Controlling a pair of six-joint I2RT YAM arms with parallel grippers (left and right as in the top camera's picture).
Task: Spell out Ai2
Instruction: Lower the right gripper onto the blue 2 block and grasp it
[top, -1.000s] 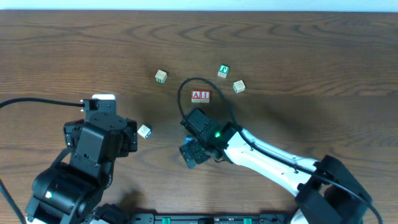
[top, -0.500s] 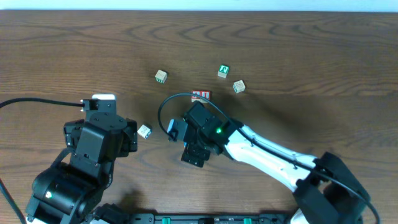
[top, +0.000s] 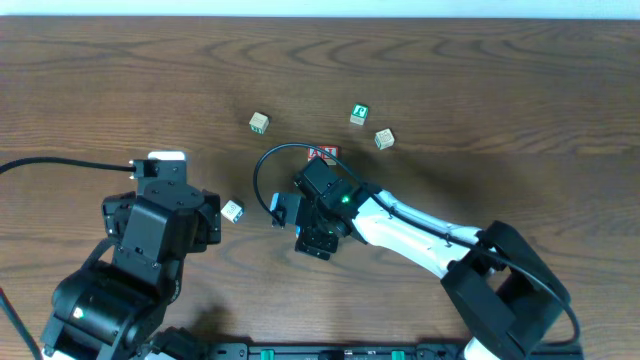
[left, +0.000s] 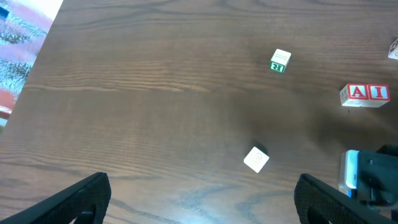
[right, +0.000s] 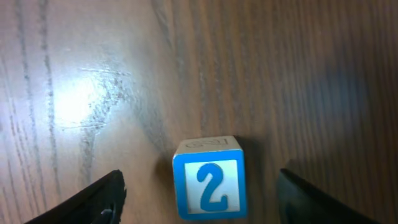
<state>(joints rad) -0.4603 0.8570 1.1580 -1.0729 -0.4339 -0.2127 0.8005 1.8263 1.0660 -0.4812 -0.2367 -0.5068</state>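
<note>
The red "A" cube (left: 357, 93) and red "I" cube (left: 377, 93) sit side by side; from overhead the pair (top: 322, 153) is partly hidden by my right arm. The blue "2" cube (right: 210, 180) stands on the table between the spread fingers of my right gripper (right: 210, 208), which is open, with gaps on both sides of the cube. From overhead the right gripper (top: 315, 238) covers the "2" cube, just below the A and I pair. My left gripper (left: 202, 205) is open and empty, high over the table at the left (top: 213, 218).
A pale cube (top: 232, 211) lies just ahead of the left gripper and also shows in the left wrist view (left: 256, 159). A green-lettered cube (top: 360, 114), another green-lettered one (top: 259, 122) and a beige cube (top: 384, 138) lie further back. A black cable (top: 262, 170) loops by the right wrist.
My right wrist has turned and shifted slightly up and left, its cable loop swinging left. The left arm and the cubes have not moved.
</note>
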